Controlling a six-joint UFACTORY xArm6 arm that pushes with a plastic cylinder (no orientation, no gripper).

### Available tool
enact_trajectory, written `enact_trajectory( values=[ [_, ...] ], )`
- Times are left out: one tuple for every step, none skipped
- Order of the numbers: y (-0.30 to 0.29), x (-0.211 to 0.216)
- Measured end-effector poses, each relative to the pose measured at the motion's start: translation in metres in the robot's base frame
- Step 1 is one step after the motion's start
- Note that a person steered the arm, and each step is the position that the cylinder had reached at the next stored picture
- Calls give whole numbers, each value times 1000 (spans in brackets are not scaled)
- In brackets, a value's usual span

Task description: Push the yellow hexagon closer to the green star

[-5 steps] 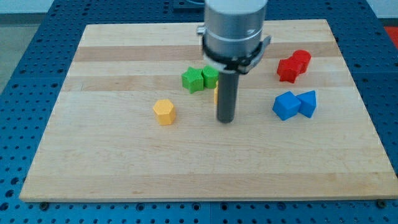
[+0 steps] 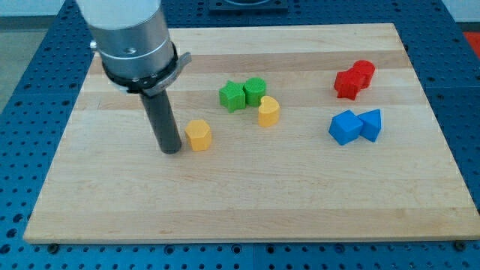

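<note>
The yellow hexagon (image 2: 199,135) lies left of the board's middle. The green star (image 2: 232,96) sits above and to its right, touching a second green block (image 2: 255,91) on its right. My tip (image 2: 171,150) rests on the board just left of the yellow hexagon, a small gap away from it. The arm's grey body hangs over the board's upper left.
A second yellow block (image 2: 268,112), rounded on top, sits just below and right of the green pair. Two red blocks (image 2: 354,79) stand at the upper right, two blue blocks (image 2: 355,126) below them. The wooden board (image 2: 247,202) ends in blue pegboard all round.
My tip has moved left, from just below the second yellow block to the left side of the yellow hexagon. That second yellow block is now uncovered. No block has moved.
</note>
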State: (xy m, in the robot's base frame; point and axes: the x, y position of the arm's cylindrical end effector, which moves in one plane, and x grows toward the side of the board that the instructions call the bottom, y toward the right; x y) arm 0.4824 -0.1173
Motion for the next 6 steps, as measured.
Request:
enact_trajectory(
  values=[
    [28, -2],
    [53, 1],
    [67, 1],
    [75, 0],
    [75, -8],
    [75, -18]
  ],
)
